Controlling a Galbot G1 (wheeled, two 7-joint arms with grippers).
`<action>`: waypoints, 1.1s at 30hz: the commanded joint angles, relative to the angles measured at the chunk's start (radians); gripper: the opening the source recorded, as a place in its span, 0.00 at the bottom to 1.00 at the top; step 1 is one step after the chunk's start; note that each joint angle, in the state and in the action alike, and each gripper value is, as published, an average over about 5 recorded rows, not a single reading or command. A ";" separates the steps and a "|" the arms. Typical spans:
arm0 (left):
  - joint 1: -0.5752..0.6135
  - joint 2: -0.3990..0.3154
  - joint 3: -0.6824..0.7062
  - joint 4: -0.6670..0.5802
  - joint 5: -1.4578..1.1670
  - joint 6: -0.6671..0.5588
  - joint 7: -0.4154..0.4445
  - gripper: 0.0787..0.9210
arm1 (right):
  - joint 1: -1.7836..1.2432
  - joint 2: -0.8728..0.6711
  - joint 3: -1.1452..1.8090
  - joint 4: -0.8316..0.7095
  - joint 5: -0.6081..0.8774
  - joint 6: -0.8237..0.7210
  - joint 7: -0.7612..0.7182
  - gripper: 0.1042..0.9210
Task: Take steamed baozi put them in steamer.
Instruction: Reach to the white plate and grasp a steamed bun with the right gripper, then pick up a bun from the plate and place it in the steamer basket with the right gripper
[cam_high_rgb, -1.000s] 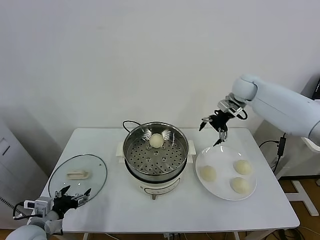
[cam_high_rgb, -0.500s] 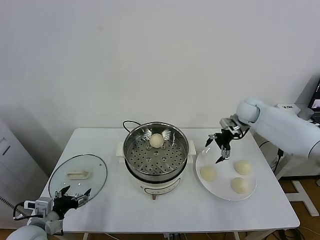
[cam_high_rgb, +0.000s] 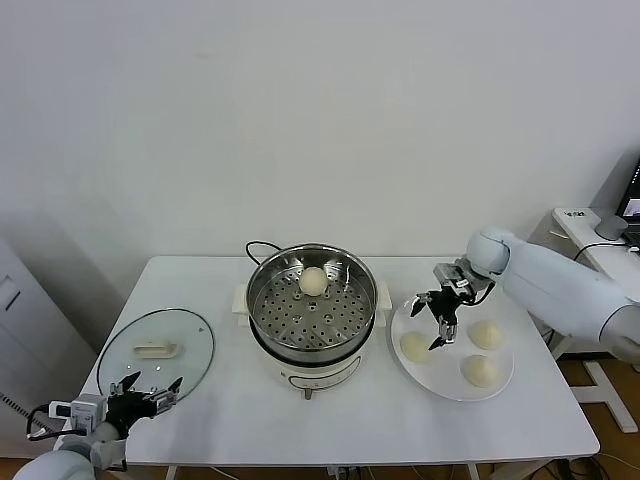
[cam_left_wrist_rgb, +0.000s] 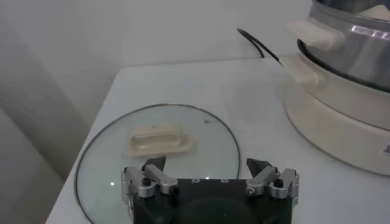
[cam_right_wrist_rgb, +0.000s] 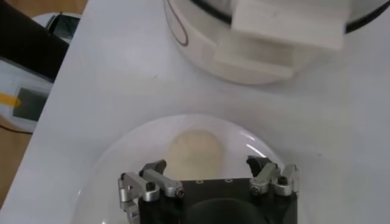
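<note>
The steamer stands mid-table, a shiny steel pot on a white base, with one cream-white baozi on its perforated floor at the back. Three more baozi lie on the white plate to its right: one at the left, one at the back right, one at the front. My right gripper is open and empty just above the left baozi, which shows between its fingers in the right wrist view. My left gripper is open and parked at the table's front left corner.
A round glass lid with a white handle lies flat at the table's left, just beyond my left gripper. The steamer's black cord runs behind the pot. The steamer's white side handle is close to the plate.
My right gripper has come down and forward from high behind the plate to just over the left baozi. The left arm has not moved.
</note>
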 joint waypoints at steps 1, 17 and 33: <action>0.003 -0.001 -0.001 0.001 0.000 -0.001 0.000 0.88 | -0.055 0.010 0.035 -0.015 -0.033 -0.011 0.014 0.88; 0.008 -0.007 0.001 0.000 0.013 -0.001 0.001 0.88 | -0.089 0.015 0.081 -0.012 -0.087 -0.013 0.017 0.56; 0.003 -0.012 0.005 -0.009 0.025 0.013 -0.006 0.88 | 0.178 -0.128 -0.127 0.135 0.084 -0.067 -0.058 0.50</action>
